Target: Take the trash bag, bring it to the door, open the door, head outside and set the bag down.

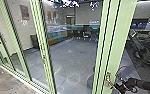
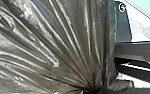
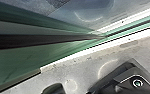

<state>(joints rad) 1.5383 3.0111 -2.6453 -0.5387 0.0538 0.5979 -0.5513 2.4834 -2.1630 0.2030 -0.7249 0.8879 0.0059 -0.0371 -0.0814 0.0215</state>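
At the green-framed door [image 1: 117, 45], your right gripper [image 1: 114, 85] is beside the handle [image 1: 108, 76], how wide you can't tell; your left gripper [image 2: 93, 90] holds the trash bag [image 2: 58, 47] by its gathered folds.

you can't read any text, label, brand, number or sign here.
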